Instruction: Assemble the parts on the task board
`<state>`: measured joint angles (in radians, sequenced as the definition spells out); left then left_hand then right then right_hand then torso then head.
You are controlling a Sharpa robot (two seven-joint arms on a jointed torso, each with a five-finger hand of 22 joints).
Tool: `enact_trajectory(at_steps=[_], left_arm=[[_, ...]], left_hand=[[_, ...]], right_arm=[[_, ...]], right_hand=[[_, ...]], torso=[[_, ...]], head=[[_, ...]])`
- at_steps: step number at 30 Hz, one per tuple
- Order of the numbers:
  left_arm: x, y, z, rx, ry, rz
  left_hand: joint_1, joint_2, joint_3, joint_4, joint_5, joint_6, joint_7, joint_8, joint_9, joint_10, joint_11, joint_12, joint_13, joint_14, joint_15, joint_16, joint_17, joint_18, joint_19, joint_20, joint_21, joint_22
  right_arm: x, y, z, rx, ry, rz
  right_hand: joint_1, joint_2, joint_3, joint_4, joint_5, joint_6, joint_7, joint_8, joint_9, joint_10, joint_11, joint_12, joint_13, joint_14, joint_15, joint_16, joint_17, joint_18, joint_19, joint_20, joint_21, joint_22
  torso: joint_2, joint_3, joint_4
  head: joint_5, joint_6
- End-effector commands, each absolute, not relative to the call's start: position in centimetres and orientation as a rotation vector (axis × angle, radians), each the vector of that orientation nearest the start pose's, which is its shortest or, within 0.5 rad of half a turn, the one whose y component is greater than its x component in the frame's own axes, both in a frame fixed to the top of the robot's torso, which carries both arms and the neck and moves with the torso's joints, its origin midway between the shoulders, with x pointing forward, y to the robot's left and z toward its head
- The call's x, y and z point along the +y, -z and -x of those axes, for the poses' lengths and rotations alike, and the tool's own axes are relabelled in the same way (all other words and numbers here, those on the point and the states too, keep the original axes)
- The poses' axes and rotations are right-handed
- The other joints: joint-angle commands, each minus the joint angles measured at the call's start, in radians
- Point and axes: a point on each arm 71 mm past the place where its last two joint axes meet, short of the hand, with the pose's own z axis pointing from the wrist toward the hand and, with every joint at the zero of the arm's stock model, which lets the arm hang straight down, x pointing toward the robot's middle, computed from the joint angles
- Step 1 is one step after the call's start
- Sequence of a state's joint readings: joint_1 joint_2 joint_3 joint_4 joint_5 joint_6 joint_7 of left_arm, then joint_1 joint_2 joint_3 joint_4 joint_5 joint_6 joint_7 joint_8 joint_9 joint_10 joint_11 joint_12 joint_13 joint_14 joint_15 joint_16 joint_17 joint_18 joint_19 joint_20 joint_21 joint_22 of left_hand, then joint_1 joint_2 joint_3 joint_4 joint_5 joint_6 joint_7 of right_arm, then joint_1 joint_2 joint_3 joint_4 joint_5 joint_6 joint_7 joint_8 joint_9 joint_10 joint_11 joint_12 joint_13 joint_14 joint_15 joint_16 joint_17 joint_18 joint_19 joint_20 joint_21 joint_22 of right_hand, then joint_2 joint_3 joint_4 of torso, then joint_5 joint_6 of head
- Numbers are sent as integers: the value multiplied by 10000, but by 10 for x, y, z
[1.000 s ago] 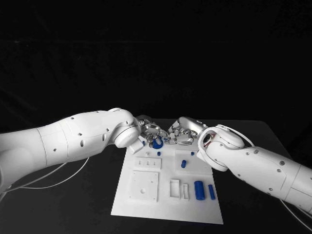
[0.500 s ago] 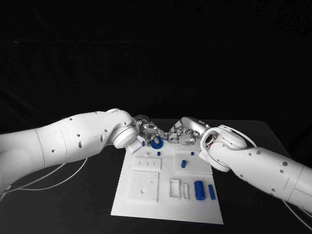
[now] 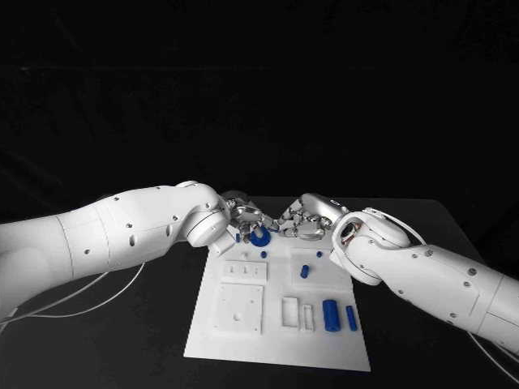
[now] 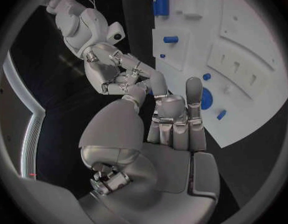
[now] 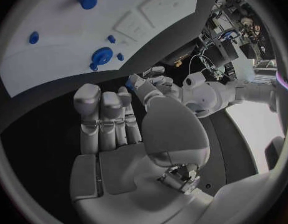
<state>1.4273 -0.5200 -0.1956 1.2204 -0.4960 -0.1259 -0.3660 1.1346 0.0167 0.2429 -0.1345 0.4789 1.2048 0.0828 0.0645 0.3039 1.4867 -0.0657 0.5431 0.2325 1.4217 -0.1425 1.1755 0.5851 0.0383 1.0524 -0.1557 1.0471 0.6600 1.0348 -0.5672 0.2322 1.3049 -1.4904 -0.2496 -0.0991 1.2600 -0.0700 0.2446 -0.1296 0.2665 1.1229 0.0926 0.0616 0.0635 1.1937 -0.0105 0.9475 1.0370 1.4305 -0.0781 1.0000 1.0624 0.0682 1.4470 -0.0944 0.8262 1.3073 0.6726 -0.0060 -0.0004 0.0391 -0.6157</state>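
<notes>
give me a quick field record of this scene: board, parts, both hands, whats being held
task board: white plate lying flat on the black table
parts near edge: two blue pegs lying on their sides
parts mid-board: small blue piece
far end: round blue part between the two hands
left hand: at the board's far end, fingertips meeting the right hand's
right hand: opposite it, fingers curled in
held: cannot tell whether either hand grips a part
</notes>
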Motion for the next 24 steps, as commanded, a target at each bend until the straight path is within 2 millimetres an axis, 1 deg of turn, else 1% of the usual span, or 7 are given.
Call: enact_trajectory(at_steps=[1, 7, 9, 14, 18, 19, 24], left_arm=[[134, 167, -549, 21170, 8172, 6561], [134, 167, -549, 21173, 8182, 6575], [134, 168, -549, 21174, 8186, 6577], [134, 168, -549, 21190, 8186, 6581], [133, 169, -549, 21321, 8205, 6511], [133, 169, -548, 21369, 8215, 6481], [130, 170, -546, 21578, 8284, 6346]], left_hand=[[-82, 139, -11, 77, -129, 1783, -1221, 31, 3427, 287, -262, 101, 54, -32, -29, 109, 93, -93, 5, -75, 46, 24], [-162, 216, -20, 39, -159, 1777, -1235, 19, 3657, 281, -267, 148, 118, -41, -22, 213, 125, -73, 202, -41, -169, 52], [-184, 259, -24, 56, -232, 1789, -1231, 20, 3687, 291, -261, 174, 135, -41, -25, 237, 142, -96, 269, -49, -297, 80], [-260, 378, -23, 8, -324, 1789, -1228, 23, 3758, 281, -266, 188, 159, -50, -26, 269, 124, -127, 380, -61, -568, 319], [-320, 410, -14, -44, -327, 1769, -1228, 9, 3773, 283, -260, 208, 172, -48, -35, 290, 115, -129, 411, -76, -718, 507], [-340, 439, -19, -123, -343, 1776, -1228, 13, 3777, 296, -247, 139, 150, -83, -30, 288, 80, -178, 524, -55, -1014, 953], [-340, 439, -19, -123, -343, 1776, -1228, 13, 3777, 296, -247, 139, 150, -83, -30, 288, 80, -178, 524, -55, -1014, 953]], right_arm=[[-127, 192, -520, 16373, -7918, 329], [-127, 194, -520, 16398, -7902, 288], [-127, 194, -520, 16412, -7912, 299], [-126, 195, -520, 16438, -7924, 309], [-127, 195, -520, 16376, -7858, 202], [-127, 195, -520, 16352, -7833, 163], [-128, 195, -521, 16251, -7679, -15]], right_hand=[[18, -82, -43, -7, 37, -49, 1, 0, -6, -58, 22, -3, -16, 1, 50, -23, -8, 79, 1, 36, -56, 987], [-90, -192, -380, 104, 307, -257, 50, 4, -4, -85, 53, -36, -70, -10, 74, -42, -28, 89, 4, 54, -110, 978], [-62, -183, -682, 191, 400, -305, 53, 4, -3, -97, 63, -55, -101, -11, 82, -44, -35, 95, 10, 65, -120, 979], [48, -134, -1145, 299, 513, -373, 67, 7, -3, -105, 76, -50, -130, -17, 90, -39, -41, 101, 22, 75, -148, 981], [75, -101, -1355, 382, 389, -414, 76, 4, -3, -119, 85, -62, -161, -20, 98, -42, -51, 104, 30, 81, -166, 980], [113, -86, -1449, 437, 356, -428, 73, 3, -3, -108, 90, -47, -160, -12, 97, -37, -54, 108, 35, 83, -183, 976], [135, -85, -1553, 604, 322, -437, 77, 3, -3, -113, 92, -46, -175, -15, 97, -37, -59, 112, 50, 83, -185, 977]], torso=[[0, -3, 12], [-3, 2, 8], [-9, -5, 7], [-3, 5, -1], [-6, 4, -5], [-6, 5, -3], [-1, 2, 9]], head=[[12, -13], [16, -30], [17, -33], [20, -36], [9, -39], [8, -38], [-5, -42]])
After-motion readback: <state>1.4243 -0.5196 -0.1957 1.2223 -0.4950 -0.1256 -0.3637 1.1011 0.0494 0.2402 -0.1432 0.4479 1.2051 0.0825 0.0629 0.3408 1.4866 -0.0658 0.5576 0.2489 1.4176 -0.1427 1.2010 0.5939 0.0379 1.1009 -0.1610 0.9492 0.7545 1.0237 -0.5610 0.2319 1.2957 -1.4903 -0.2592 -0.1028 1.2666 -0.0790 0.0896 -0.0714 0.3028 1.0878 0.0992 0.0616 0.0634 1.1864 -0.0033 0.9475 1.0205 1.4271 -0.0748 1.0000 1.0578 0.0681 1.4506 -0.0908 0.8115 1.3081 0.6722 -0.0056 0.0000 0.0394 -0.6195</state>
